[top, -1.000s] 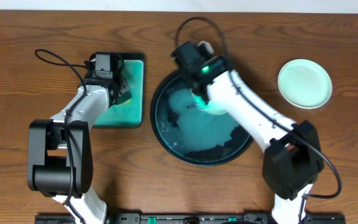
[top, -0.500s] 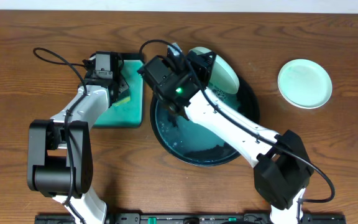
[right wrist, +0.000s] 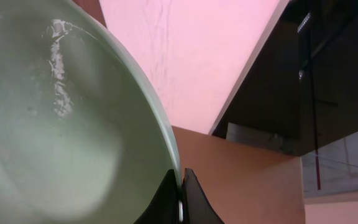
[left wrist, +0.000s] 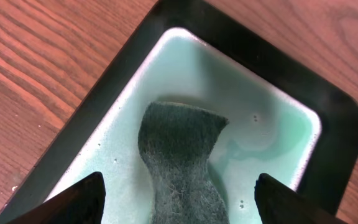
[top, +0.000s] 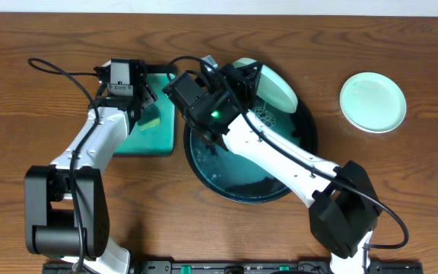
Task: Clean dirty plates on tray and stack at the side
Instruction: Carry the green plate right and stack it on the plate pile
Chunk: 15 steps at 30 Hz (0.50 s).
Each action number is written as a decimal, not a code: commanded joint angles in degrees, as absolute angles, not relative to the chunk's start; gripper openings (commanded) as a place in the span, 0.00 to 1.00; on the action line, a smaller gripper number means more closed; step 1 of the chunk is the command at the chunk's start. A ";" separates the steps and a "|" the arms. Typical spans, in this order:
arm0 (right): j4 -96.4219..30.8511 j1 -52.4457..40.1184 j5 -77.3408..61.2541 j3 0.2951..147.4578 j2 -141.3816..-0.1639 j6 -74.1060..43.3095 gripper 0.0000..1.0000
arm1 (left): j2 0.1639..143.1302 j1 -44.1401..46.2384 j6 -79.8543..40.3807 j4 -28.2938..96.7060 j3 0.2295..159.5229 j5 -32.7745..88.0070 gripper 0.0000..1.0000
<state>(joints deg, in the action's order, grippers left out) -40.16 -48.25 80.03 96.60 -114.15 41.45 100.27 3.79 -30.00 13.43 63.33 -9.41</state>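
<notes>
1. The right arm (top: 280, 156) reaches across the tray (top: 230, 179) to its far rim, right hand (right wrist: 180, 202) clenched on a tilted plate's (right wrist: 61, 124) edge.
2. The left hand (left wrist: 180, 199), released, hovers over a sponge (left wrist: 179, 149) in the teal tray (left wrist: 278, 124).
3. Another plate (top: 372, 102) lies far right on the desk (top: 401, 190).

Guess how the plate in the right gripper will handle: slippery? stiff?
Probably slippery: the plate shows wet, glossy streaks, and the right gripper pinches only its thin rim. Likely stiff: no sag shows as it hangs tilted above the tray. Held at one edge, it may pivot or slip.
</notes>
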 commanded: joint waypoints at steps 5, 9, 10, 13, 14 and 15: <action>-40.07 -48.82 78.74 97.60 -113.89 35.57 0.01 | 99.94 3.44 -29.85 14.06 63.22 -10.55 0.78; -40.03 -48.80 78.08 97.60 -113.89 37.47 0.01 | 99.94 3.44 -29.85 14.06 63.22 -10.55 0.78; -40.01 -48.80 78.81 97.60 -113.89 39.29 0.01 | 99.94 3.44 -29.85 14.06 63.22 -10.55 0.79; -39.57 -48.80 82.11 97.60 -113.89 43.48 0.01 | 99.92 3.44 -29.85 14.06 63.22 -10.55 0.79; -39.40 -48.82 83.11 97.60 -113.89 44.29 0.01 | 99.92 3.44 -29.85 14.06 63.22 -10.55 0.78; -39.40 -48.84 83.72 97.60 -113.89 44.47 0.01 | 99.92 3.44 -29.85 14.06 63.22 -10.55 0.78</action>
